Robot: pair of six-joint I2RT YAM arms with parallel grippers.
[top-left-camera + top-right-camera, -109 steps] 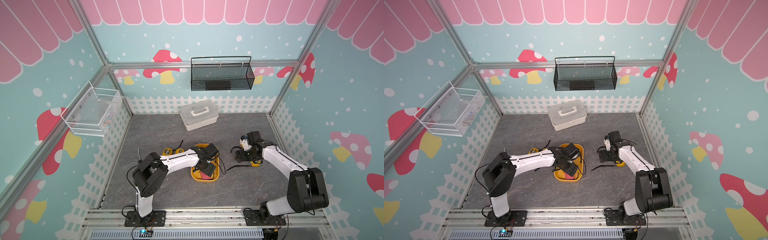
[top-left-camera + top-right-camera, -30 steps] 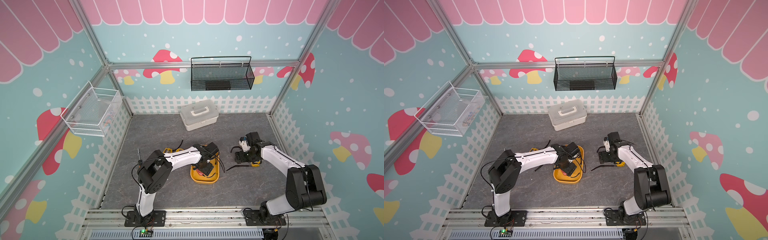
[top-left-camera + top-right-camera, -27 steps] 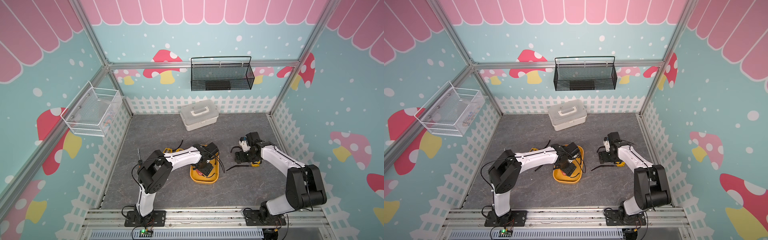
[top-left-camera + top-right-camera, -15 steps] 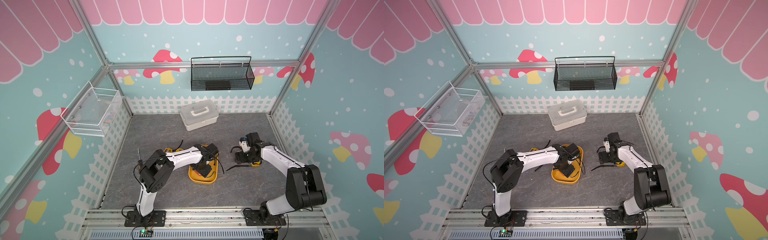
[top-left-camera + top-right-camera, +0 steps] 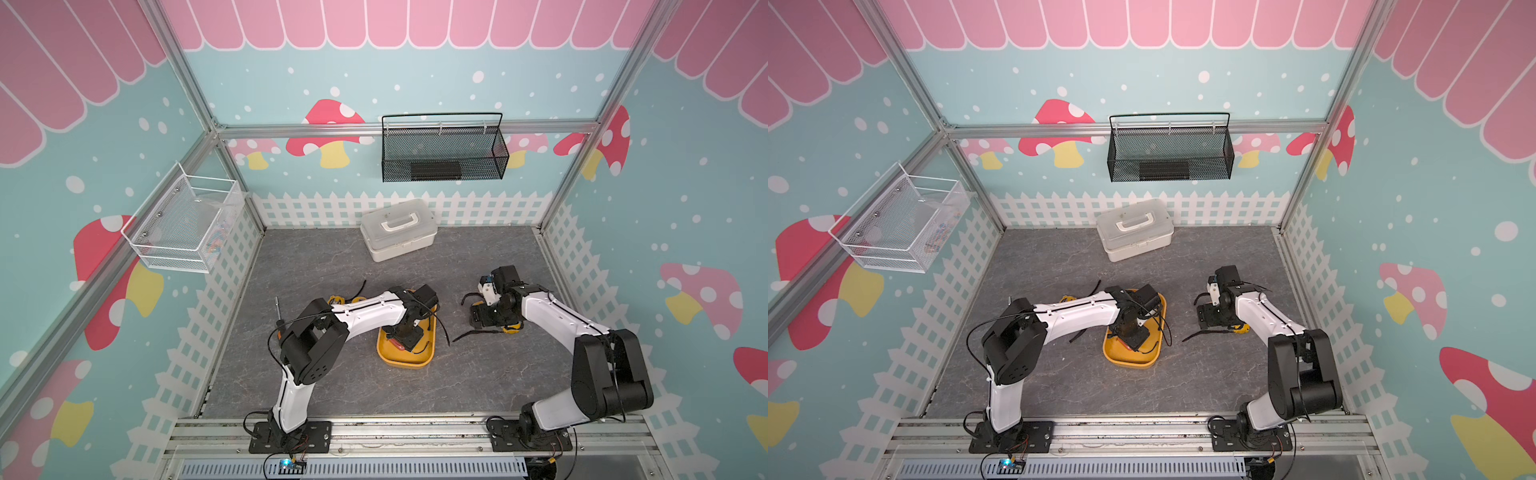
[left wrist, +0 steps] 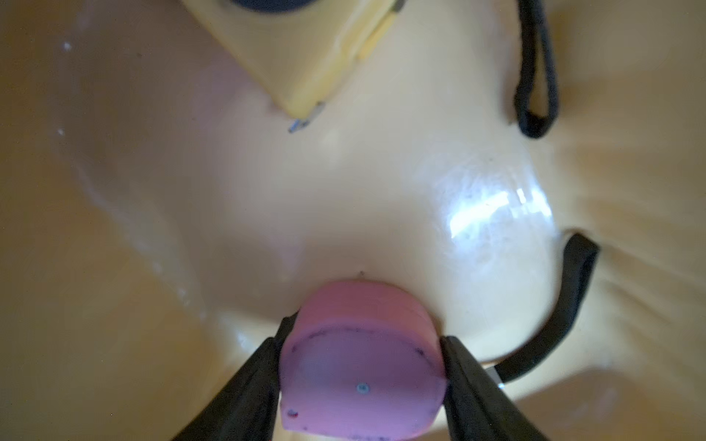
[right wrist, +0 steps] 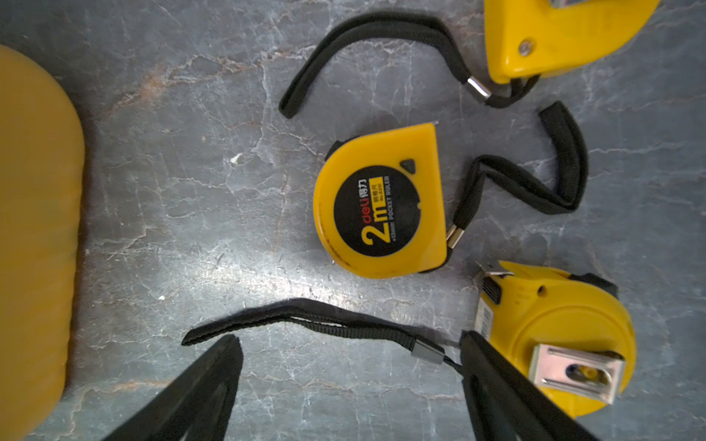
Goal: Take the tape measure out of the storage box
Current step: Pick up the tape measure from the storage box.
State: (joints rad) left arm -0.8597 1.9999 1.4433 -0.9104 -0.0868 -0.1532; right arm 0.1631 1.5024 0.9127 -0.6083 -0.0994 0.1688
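So the job is only begun: the pink tape measure (image 6: 359,382) is not out yet. The left gripper (image 6: 365,334) is half shut, both fingers touching its sides, down inside the storage box (image 5: 405,364). Just past it lies a yellow tape measure (image 6: 305,57). Far off, the right gripper (image 7: 348,338) hangs wide open over the table (image 7: 191,229).

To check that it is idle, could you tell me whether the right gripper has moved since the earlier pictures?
No. In a top view the right gripper sits where it was, at the same offset from the white lidded case.
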